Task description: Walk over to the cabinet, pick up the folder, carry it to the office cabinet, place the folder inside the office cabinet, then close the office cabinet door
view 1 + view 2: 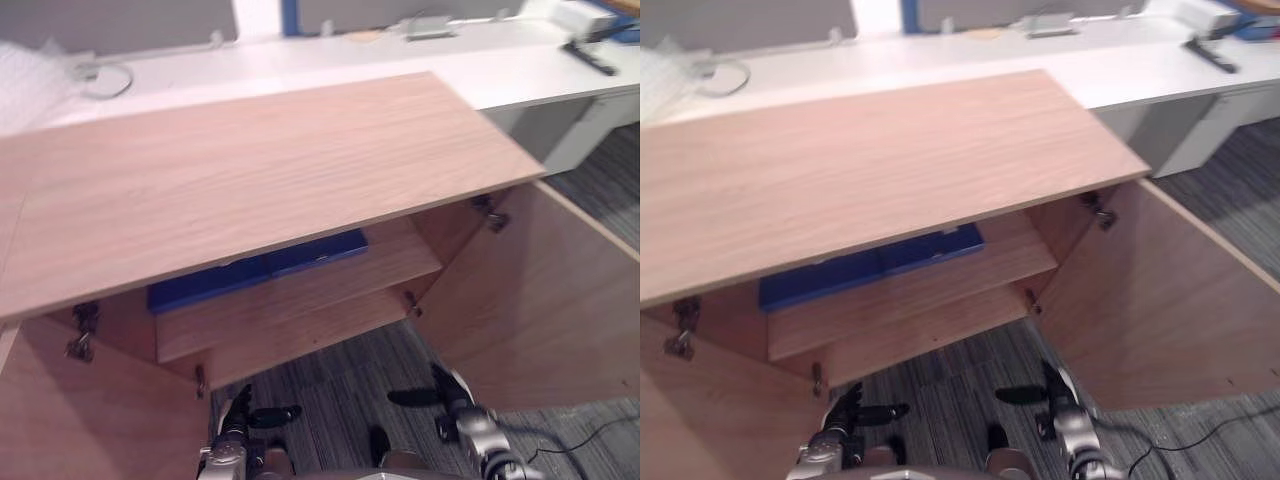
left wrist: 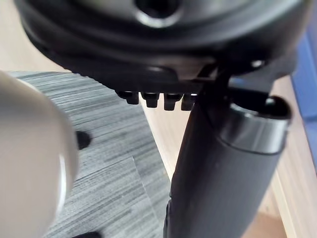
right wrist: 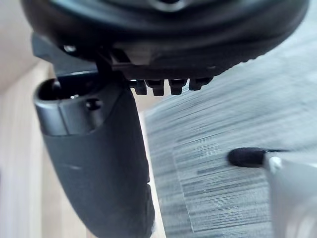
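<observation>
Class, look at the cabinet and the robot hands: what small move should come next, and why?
Probably lift the right robot hand to the open right door and begin swinging it shut: the blue folder already lies on the shelf, and this hand and the left robot hand hang low, open, empty.
</observation>
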`<state>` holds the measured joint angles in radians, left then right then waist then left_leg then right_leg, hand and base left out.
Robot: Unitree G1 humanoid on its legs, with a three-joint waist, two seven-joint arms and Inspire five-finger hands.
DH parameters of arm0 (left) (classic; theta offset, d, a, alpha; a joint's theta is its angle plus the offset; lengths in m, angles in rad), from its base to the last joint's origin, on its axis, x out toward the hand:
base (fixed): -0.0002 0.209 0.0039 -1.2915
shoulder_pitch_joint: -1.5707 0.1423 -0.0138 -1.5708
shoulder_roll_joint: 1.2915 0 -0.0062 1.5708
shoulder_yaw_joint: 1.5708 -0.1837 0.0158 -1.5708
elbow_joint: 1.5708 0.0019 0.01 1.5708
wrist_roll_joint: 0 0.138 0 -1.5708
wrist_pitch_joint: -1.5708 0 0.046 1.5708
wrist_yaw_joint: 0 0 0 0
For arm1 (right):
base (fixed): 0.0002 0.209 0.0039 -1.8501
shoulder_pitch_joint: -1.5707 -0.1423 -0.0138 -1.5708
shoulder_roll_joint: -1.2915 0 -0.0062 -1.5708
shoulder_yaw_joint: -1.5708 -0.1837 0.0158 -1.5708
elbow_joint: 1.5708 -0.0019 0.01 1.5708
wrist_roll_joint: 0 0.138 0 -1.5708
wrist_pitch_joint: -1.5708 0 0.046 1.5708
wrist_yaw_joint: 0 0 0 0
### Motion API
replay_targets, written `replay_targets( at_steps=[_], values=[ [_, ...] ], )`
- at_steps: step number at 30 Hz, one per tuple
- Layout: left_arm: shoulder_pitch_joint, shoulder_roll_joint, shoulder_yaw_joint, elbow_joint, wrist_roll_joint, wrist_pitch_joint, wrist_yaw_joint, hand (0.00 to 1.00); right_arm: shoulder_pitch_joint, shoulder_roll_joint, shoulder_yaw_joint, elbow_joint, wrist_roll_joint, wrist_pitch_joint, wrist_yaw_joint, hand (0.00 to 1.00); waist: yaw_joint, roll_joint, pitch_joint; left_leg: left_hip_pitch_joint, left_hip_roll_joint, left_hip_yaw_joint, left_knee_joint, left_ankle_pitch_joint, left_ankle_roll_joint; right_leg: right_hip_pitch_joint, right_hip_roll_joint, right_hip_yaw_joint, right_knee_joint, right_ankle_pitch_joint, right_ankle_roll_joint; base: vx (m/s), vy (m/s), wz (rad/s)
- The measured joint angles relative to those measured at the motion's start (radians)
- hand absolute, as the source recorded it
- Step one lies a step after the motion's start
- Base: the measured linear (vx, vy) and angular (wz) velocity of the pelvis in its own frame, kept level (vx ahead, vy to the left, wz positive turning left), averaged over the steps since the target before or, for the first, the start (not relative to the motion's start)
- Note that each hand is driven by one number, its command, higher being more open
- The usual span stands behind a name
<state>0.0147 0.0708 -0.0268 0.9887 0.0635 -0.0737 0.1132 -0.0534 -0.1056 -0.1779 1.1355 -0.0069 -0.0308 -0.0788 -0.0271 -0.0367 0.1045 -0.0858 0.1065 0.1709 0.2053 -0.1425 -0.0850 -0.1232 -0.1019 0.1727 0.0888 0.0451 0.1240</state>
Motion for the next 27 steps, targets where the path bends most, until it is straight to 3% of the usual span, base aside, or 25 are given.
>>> replay_targets(
  at_steps=[4, 5, 6, 7, 8, 9, 10, 11, 12, 13, 14, 15, 16, 18, 20, 22, 27],
  values=[
    [-0.021, -0.001, -0.046, 0.060, 0.065, -0.026, 0.027, 1.00, 0.104, 0.050, -0.090, 0.017, 0.217, 0.002, -0.058, 1.00, -0.036, -0.014, -0.012, 0.096, -0.031, 0.069, -0.150, 0.063, -0.004, -0.040, 0.015, 0.100, -0.004, 0.027, -0.005, -0.09, -0.009, -0.90],
    [-0.026, -0.008, -0.045, 0.086, 0.065, -0.027, 0.029, 1.00, 0.128, 0.065, -0.113, 0.016, 0.264, -0.001, -0.072, 1.00, -0.036, -0.015, -0.005, 0.128, -0.027, 0.105, -0.160, 0.070, -0.005, -0.036, 0.036, 0.115, -0.003, 0.037, -0.007, -0.12, -0.026, -1.01],
    [-0.018, -0.011, -0.038, 0.097, 0.063, -0.028, 0.030, 1.00, 0.146, 0.077, -0.137, 0.011, 0.307, -0.002, -0.080, 1.00, -0.034, -0.025, 0.009, 0.156, -0.003, 0.160, -0.140, 0.079, 0.004, -0.031, 0.035, 0.082, -0.005, 0.020, -0.031, -0.12, -0.028, -1.01],
    [-0.013, -0.014, -0.031, 0.097, 0.061, -0.028, 0.031, 1.00, 0.155, 0.081, -0.140, 0.003, 0.327, -0.002, -0.086, 1.00, -0.029, -0.023, 0.012, 0.167, 0.004, 0.187, -0.128, 0.076, 0.005, -0.028, 0.016, -0.002, 0.001, 0.007, -0.051, -0.14, -0.037, -0.99],
    [-0.011, -0.024, -0.003, 0.100, 0.052, -0.027, 0.033, 1.00, 0.165, 0.084, -0.150, -0.020, 0.336, -0.011, -0.091, 1.00, -0.031, -0.001, 0.031, 0.180, 0.047, 0.227, -0.112, 0.068, 0.006, -0.033, -0.027, -0.214, 0.047, -0.045, -0.113, -0.13, -0.043, -1.03],
    [-0.009, -0.030, 0.024, 0.098, 0.032, -0.028, 0.044, 1.00, 0.168, 0.080, -0.145, -0.033, 0.335, -0.021, -0.098, 1.00, -0.031, -0.004, 0.038, 0.200, 0.076, 0.261, -0.090, 0.053, -0.009, -0.053, -0.070, -0.338, 0.157, -0.065, -0.139, -0.11, -0.055, -0.93],
    [-0.007, -0.024, 0.040, 0.098, 0.021, -0.027, 0.050, 1.00, 0.177, 0.088, -0.144, -0.037, 0.334, -0.027, -0.102, 1.00, -0.032, -0.019, 0.037, 0.210, 0.077, 0.273, -0.079, 0.046, -0.018, -0.043, -0.086, -0.367, 0.182, -0.068, -0.140, -0.06, -0.079, -0.95],
    [-0.004, -0.003, 0.070, 0.096, 0.004, -0.028, 0.058, 1.00, 0.192, 0.108, -0.143, -0.044, 0.333, -0.033, -0.109, 1.00, -0.022, -0.049, 0.025, 0.227, 0.071, 0.303, -0.065, 0.028, -0.044, -0.029, -0.101, -0.394, 0.148, -0.013, -0.065, -0.01, -0.080, -0.69],
    [-0.001, -0.001, 0.083, 0.098, -0.001, -0.028, 0.063, 1.00, 0.193, 0.110, -0.147, -0.046, 0.336, -0.037, -0.112, 1.00, -0.024, -0.046, 0.021, 0.228, 0.086, 0.308, -0.068, 0.027, -0.045, -0.027, -0.083, -0.403, 0.126, -0.013, -0.068, 0.00, -0.192, -0.81],
    [0.003, -0.018, 0.083, 0.115, -0.018, -0.030, 0.075, 1.00, 0.196, 0.085, -0.148, -0.048, 0.353, -0.039, -0.111, 1.00, -0.024, 0.009, -0.001, 0.224, 0.134, 0.316, -0.109, 0.035, -0.036, -0.024, -0.058, -0.461, 0.107, -0.043, -0.068, -0.01, -0.182, -0.46],
    [-0.002, -0.025, 0.079, 0.130, -0.026, -0.040, 0.084, 1.00, 0.192, 0.070, -0.151, -0.051, 0.359, -0.041, -0.123, 1.00, -0.032, 0.014, 0.002, 0.220, 0.136, 0.315, -0.132, 0.039, -0.038, -0.056, -0.091, -0.476, 0.270, -0.073, -0.107, 0.01, -0.159, -0.24],
    [-0.004, -0.015, 0.077, 0.136, -0.031, -0.038, 0.087, 1.00, 0.198, 0.070, -0.152, -0.049, 0.360, -0.041, -0.129, 1.00, -0.034, -0.006, -0.002, 0.226, 0.109, 0.305, -0.150, 0.042, -0.042, -0.037, -0.113, -0.481, 0.277, -0.087, -0.086, 0.04, -0.109, -0.07],
    [-0.005, -0.010, 0.078, 0.142, -0.035, -0.032, 0.086, 1.00, 0.186, 0.066, -0.154, -0.029, 0.360, -0.039, -0.141, 1.00, -0.031, 0.008, 0.001, 0.234, 0.112, 0.281, -0.175, 0.073, -0.066, -0.006, -0.084, -0.483, 0.202, -0.116, -0.040, 0.07, -0.110, -0.35],
    [0.017, -0.009, 0.082, 0.151, -0.035, -0.034, 0.093, 1.00, 0.174, 0.055, -0.155, -0.030, 0.361, -0.044, -0.146, 1.00, -0.018, 0.038, -0.017, 0.234, 0.132, 0.276, -0.205, 0.093, -0.048, 0.002, -0.027, -0.468, 0.108, -0.071, -0.059, 0.06, -0.105, -0.68],
    [0.027, -0.012, 0.090, 0.164, -0.052, -0.029, 0.097, 1.00, 0.154, 0.056, -0.160, -0.031, 0.361, -0.046, -0.145, 1.00, -0.019, 0.049, -0.024, 0.243, 0.153, 0.285, -0.211, 0.106, -0.052, 0.006, 0.018, -0.449, 0.084, -0.054, -0.075, 0.09, -0.093, -0.43],
    [0.021, -0.012, 0.090, 0.164, -0.067, -0.029, 0.090, 1.00, 0.148, 0.057, -0.172, -0.032, 0.360, -0.047, -0.145, 1.00, -0.021, 0.048, -0.026, 0.253, 0.161, 0.285, -0.217, 0.108, -0.055, 0.016, 0.030, -0.446, 0.073, -0.053, -0.079, 0.11, -0.049, -0.09],
    [0.020, -0.009, 0.090, 0.135, -0.077, -0.031, 0.076, 1.00, 0.148, 0.056, -0.179, -0.131, 0.315, -0.049, -0.146, 1.00, -0.031, 0.019, -0.046, 0.262, 0.142, 0.284, -0.220, 0.113, -0.061, 0.038, 0.016, -0.442, 0.044, -0.042, -0.069, 0.05, 0.051, 0.00]
  ],
)
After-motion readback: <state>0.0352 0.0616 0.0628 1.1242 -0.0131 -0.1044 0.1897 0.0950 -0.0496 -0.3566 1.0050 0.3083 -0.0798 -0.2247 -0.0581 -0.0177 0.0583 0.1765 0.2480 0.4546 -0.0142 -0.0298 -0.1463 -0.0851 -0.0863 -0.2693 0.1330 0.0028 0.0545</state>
